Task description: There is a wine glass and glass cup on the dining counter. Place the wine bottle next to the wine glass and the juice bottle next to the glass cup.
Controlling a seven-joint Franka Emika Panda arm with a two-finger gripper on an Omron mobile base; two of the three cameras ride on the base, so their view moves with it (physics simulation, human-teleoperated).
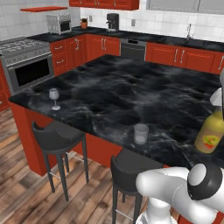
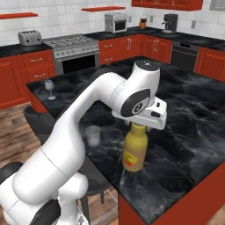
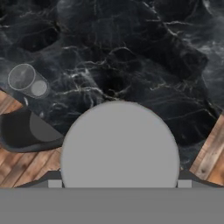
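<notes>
Gripping: gripper [image 2: 139,127] sits over the neck of the stout yellow-orange juice bottle [image 2: 135,151], jaws part open and either side of the cap; contact looks like a hold on the neck, bottle upright
Bottle position: base on or just above the black white-veined marble table [image 2: 193,132], near its near edge; cannot tell which
Bottle in left base view: juice bottle [image 1: 209,133] at the right edge, red mark on the yellow label facing the camera
Hand view: round grey bottle cap [image 3: 119,146] dead centre between the fingertips [image 3: 54,183], seen from straight above
Glass cup: short clear tumbler [image 2: 93,135] upright on the table, left of the bottle, near it but not touching; also at [image 1: 141,134] and [image 3: 27,81]
Wine glass: small clear stemmed glass [image 1: 54,98] upright at the far left corner of the table, well apart from bottle and cup; also at [image 2: 49,88]
Stools: two dark stools [image 1: 57,138] tucked under the near edge of the table
</notes>
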